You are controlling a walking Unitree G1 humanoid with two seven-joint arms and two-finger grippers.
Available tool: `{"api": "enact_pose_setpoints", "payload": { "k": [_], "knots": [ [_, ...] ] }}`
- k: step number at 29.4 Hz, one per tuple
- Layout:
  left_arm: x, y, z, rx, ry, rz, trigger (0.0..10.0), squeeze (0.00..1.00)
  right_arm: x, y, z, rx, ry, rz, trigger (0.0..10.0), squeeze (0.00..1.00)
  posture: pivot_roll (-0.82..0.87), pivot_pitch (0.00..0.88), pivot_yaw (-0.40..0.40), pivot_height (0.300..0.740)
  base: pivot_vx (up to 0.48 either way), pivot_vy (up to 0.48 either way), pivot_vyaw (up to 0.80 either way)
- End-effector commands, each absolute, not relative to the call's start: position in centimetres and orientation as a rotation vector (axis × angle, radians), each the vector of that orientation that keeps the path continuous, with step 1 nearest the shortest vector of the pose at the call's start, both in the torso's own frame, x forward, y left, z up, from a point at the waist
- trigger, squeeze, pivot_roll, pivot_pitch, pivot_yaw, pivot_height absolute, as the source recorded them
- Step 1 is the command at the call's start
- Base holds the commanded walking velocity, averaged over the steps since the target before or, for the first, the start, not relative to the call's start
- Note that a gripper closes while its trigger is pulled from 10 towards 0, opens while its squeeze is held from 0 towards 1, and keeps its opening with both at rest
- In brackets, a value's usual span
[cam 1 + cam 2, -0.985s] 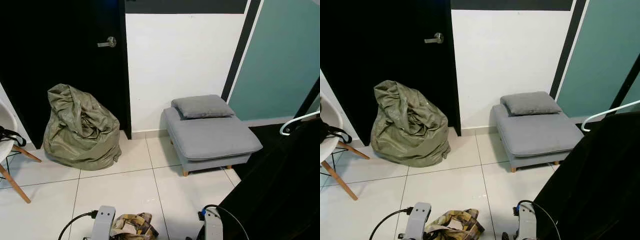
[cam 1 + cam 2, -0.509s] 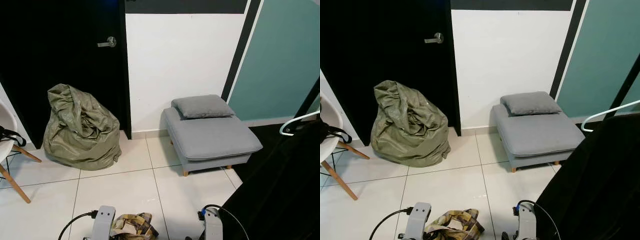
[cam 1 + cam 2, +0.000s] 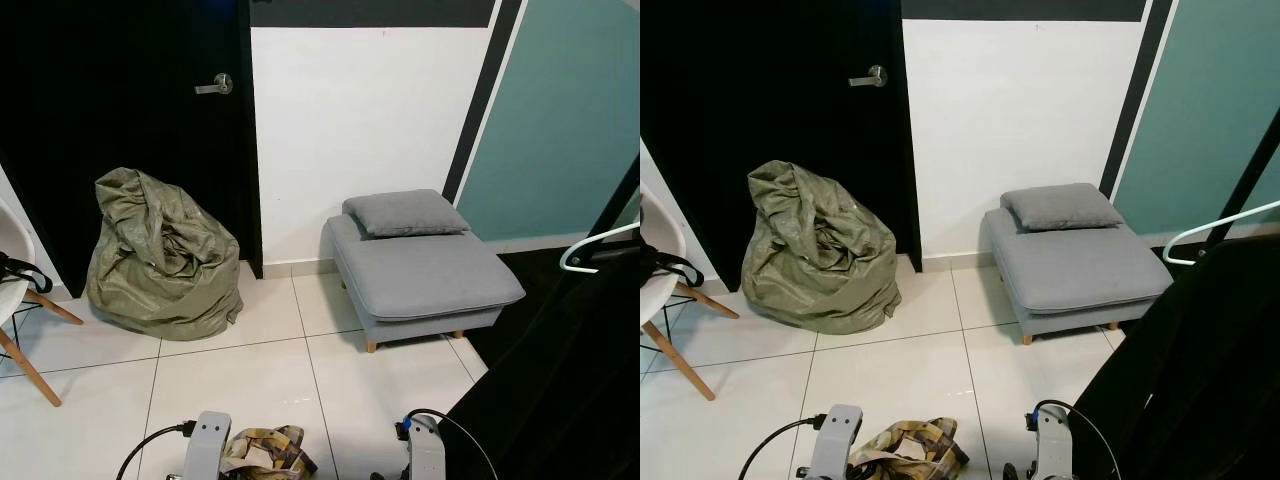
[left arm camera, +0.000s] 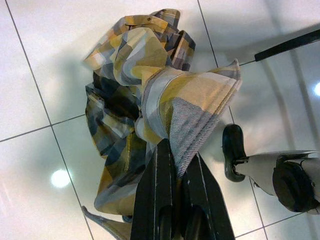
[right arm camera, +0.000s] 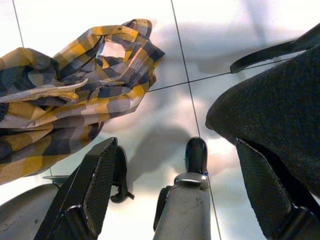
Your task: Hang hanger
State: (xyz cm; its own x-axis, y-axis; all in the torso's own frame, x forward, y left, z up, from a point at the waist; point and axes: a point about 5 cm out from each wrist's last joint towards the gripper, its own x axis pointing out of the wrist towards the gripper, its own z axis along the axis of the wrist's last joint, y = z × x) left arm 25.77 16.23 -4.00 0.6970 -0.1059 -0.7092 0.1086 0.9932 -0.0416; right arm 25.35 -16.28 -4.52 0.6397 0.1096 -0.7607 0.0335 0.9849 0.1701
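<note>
White hanger (image 3: 598,243) pokes up over dark cloth (image 3: 560,390) high on the robot's right, nearer the right gripper (image 5: 175,195), which hangs wide open and empty, than the left gripper (image 4: 176,165), clamped on a plaid shirt (image 4: 145,100).

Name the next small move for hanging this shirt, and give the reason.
Probably turn right toward the white hanger. The left gripper is shut on the plaid shirt, which hangs low over the tiled floor, while the right gripper is open and holds nothing. The hanger sits at the right edge above dark clothes, off centre.
</note>
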Motion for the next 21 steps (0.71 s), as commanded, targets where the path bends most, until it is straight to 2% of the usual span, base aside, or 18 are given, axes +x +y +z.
{"api": "enact_pose_setpoints", "payload": {
  "k": [1,21],
  "knots": [
    [25.46,16.36,-4.27,-0.002,0.815,-0.118,10.0,0.0,24.86,-16.2,-4.88,0.18,0.891,0.04,10.0,0.0,0.07,0.097,-0.005,0.74,0.0,0.0,0.0],
    [25.43,16.3,-4.3,-0.001,0.817,-0.118,10.0,0.0,24.73,-16.03,-4.98,0.249,0.9,0.031,10.0,0.0,0.07,0.092,-0.007,0.74,0.0,0.0,0.0]
  ]
}}
